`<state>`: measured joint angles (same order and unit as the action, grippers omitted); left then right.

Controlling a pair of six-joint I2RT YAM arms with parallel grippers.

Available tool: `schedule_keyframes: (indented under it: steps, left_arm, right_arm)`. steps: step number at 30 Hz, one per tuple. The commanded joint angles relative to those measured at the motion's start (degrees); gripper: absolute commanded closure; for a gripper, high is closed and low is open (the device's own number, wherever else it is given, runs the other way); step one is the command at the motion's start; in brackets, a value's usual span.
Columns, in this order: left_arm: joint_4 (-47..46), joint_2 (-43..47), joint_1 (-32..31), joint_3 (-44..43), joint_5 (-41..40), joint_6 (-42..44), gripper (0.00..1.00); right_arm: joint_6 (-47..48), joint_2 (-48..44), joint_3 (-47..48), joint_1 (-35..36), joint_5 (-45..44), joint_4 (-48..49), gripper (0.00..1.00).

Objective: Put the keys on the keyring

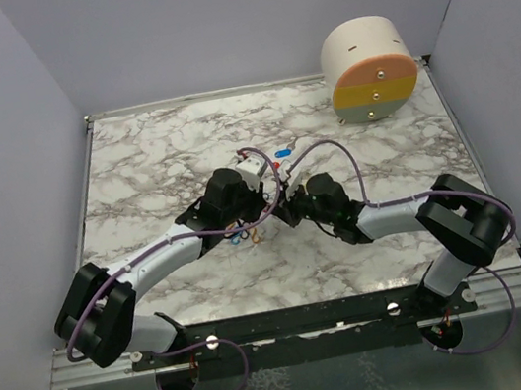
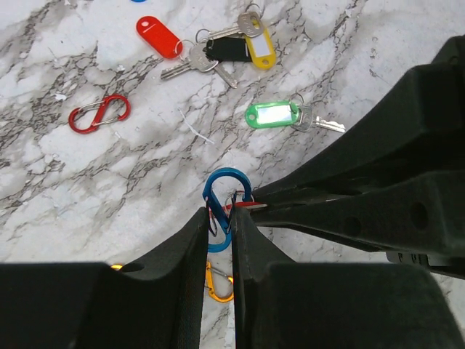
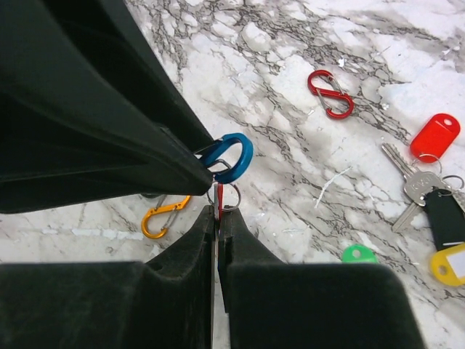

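Observation:
My left gripper is shut on the keyring's blue oval loop, holding it well above the marble. My right gripper comes in from the side, shut on a red-headed key seen edge-on. That key's small metal ring sits against the blue loop's lower end; whether it is threaded on I cannot tell. An orange loop lies under the grippers, and a red loop lies apart. Other keys lie loose: a green-headed one, a red-headed one, and a black and yellow bunch.
A round cream container with an orange, yellow and grey face stands at the back right corner. Grey walls enclose the marble table on three sides. The two arms meet near the middle, with purple cables looping over them.

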<state>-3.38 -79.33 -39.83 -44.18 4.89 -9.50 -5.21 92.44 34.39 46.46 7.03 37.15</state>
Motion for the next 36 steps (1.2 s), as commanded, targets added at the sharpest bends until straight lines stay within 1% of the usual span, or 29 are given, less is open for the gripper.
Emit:
schedule_keyframes:
  steps: [1, 6, 12, 23, 25, 29, 31, 32, 33, 34, 36]
  left_arm:
    - [-2.97, 3.63, -0.13, 1.73, -4.52, -0.35, 1.00]
    - [-2.67, 4.33, -0.14, 2.26, -5.03, -0.01, 1.00]
    - [-2.45, 3.54, -0.14, 2.17, -5.35, 0.09, 1.00]
    - [-3.45, 1.89, -0.16, 2.35, -5.66, 0.05, 1.00]
    - [-3.44, 1.60, -0.16, 2.27, -5.82, 0.01, 1.00]
    - [-2.81, 1.84, -0.11, 2.01, -7.42, -0.25, 1.00]
    - [-2.45, 2.11, -0.16, 1.91, -7.77, -0.26, 1.00]
    - [-2.37, 2.23, -0.16, 1.91, -7.88, -0.34, 1.00]
    - [-2.35, 2.31, -0.13, 1.91, -7.92, -0.35, 1.00]
    - [-2.36, 2.40, -0.14, 1.91, -7.99, -0.42, 1.00]
    - [-2.19, 2.45, -0.05, 1.89, -8.18, -0.43, 1.00]
  right_arm:
    - [-6.53, -0.74, 3.77, 0.33, -0.25, -8.55, 0.99]
    - [-8.08, -1.70, 5.17, 0.30, -1.80, -11.75, 0.99]
    - [-9.05, -2.24, 5.74, 0.08, -2.61, -13.13, 0.99]
    - [-12.68, -3.69, 8.36, -1.32, -1.94, -16.62, 0.99]
    - [-13.51, -3.43, 9.92, -1.66, -3.23, -19.65, 0.99]
    - [-13.75, -1.00, 16.04, -1.94, -5.61, -32.24, 0.99]
    - [-13.21, -0.03, 17.66, -1.94, -5.09, -36.14, 0.99]
    - [-13.09, 0.10, 17.59, -1.90, -5.02, -37.03, 0.94]
    - [-13.39, -0.13, 16.89, -1.90, -5.26, -37.14, 0.82]
    - [-13.60, -0.64, 15.84, -1.90, -5.52, -36.59, 0.74]
    - [-13.93, -1.95, 13.81, -1.90, -6.48, -35.39, 0.62]
